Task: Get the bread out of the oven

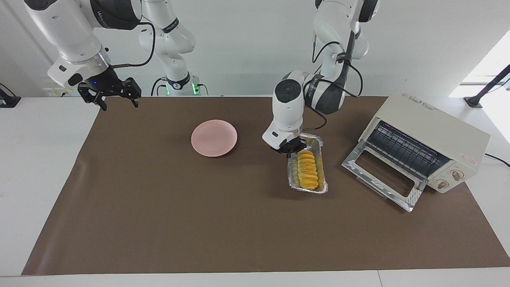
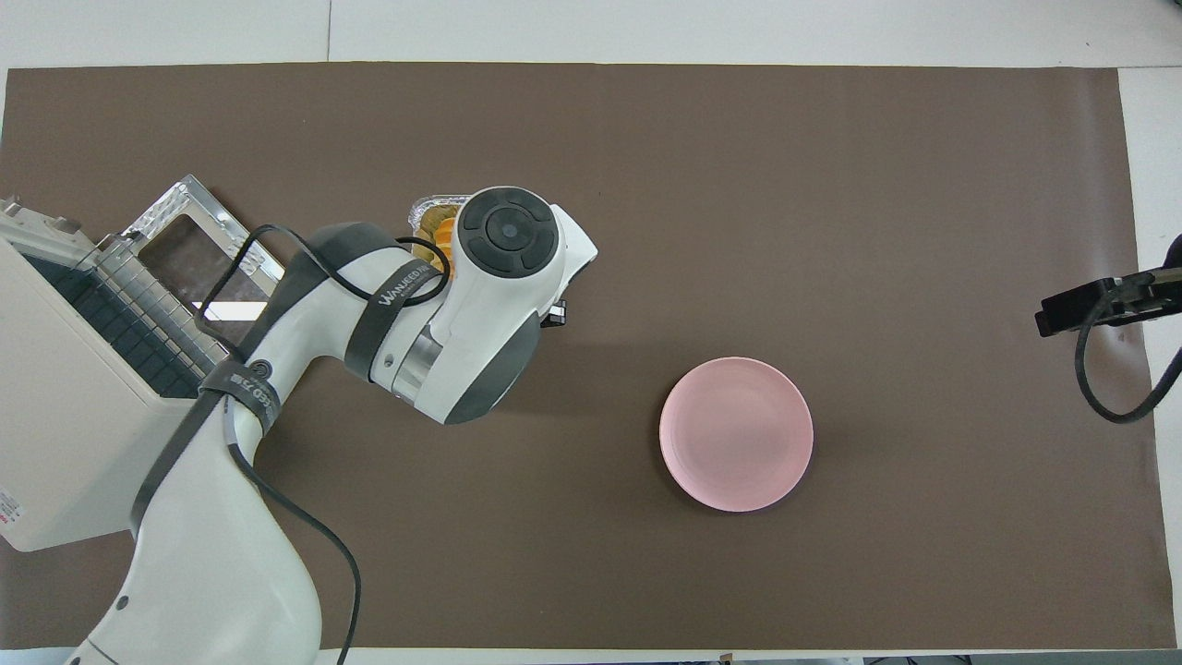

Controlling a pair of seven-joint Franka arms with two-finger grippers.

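The bread point(image 1: 307, 169) is a ridged golden-yellow loaf lying in a crinkled silver foil tray point(image 1: 322, 188) held above the brown mat, outside the oven and beside its open door. In the overhead view only an end of the bread point(image 2: 432, 229) shows past the arm. My left gripper point(image 1: 293, 151) is down at the tray's end nearer the robots, at the end of the loaf. The cream-white oven point(image 1: 434, 127) stands at the left arm's end of the table with its glass door point(image 1: 382, 175) dropped open and its wire rack bare. My right gripper point(image 1: 109, 97) is open and waits above the mat's edge.
A round pink plate point(image 1: 214, 138) lies on the mat toward the right arm's end from the tray; it also shows in the overhead view point(image 2: 736, 434). The oven point(image 2: 55, 406) and its door point(image 2: 185, 249) sit close beside the left arm. A brown mat point(image 1: 199, 223) covers the table.
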